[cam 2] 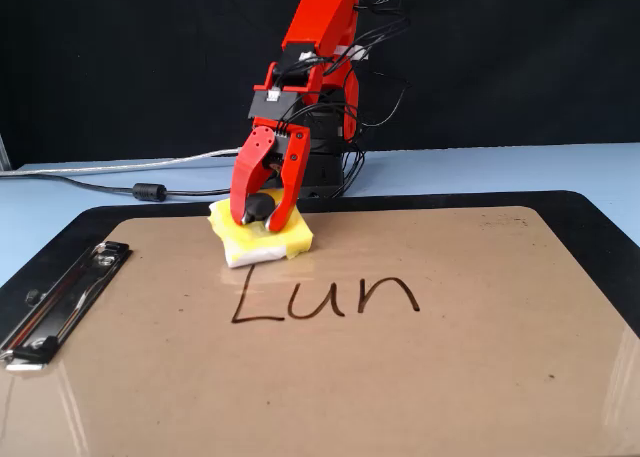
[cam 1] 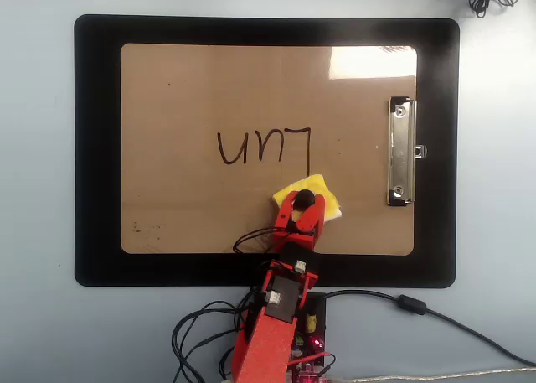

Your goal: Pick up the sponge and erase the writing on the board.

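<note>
Overhead view: the gripper (cam 1: 303,205) clamps the black knob of the sponge (cam 1: 318,191), which sits on the board (cam 1: 184,207) just below the writing (cam 1: 264,147), nearer the clip (cam 1: 401,152) edge.

Fixed view: the sponge (cam 2: 258,243) lies flat on the board (cam 2: 400,377), touching the writing (cam 2: 325,296); the jaws pinch its knob.

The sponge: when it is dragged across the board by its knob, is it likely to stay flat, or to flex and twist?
The sponge looks soft and thick, so it probably compresses and flexes slightly. The end effector grips only its black knob, so the pad may pivot. The board looks glossy, so it should slide easily over the writing.
</note>
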Controlling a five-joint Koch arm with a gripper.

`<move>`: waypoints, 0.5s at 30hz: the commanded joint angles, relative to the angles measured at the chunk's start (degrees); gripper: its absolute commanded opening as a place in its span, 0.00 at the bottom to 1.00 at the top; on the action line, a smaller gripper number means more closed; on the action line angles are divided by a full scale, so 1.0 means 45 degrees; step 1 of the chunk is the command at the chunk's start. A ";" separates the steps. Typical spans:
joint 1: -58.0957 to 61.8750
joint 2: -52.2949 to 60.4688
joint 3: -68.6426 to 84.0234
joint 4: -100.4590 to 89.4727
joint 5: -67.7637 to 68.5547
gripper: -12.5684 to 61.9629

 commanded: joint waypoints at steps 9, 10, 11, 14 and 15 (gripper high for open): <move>-0.0059 -0.6816 -0.3926 -0.5293 -0.0176 0.06; -0.0078 -0.7500 -0.4746 -0.5293 -0.0195 0.06; -0.0078 -0.7832 -0.5137 -0.5273 -0.0195 0.06; -0.0059 -0.7617 -0.4902 -0.5176 -0.0215 0.06; -0.0039 -0.6934 -0.4023 -0.5098 -0.0234 0.06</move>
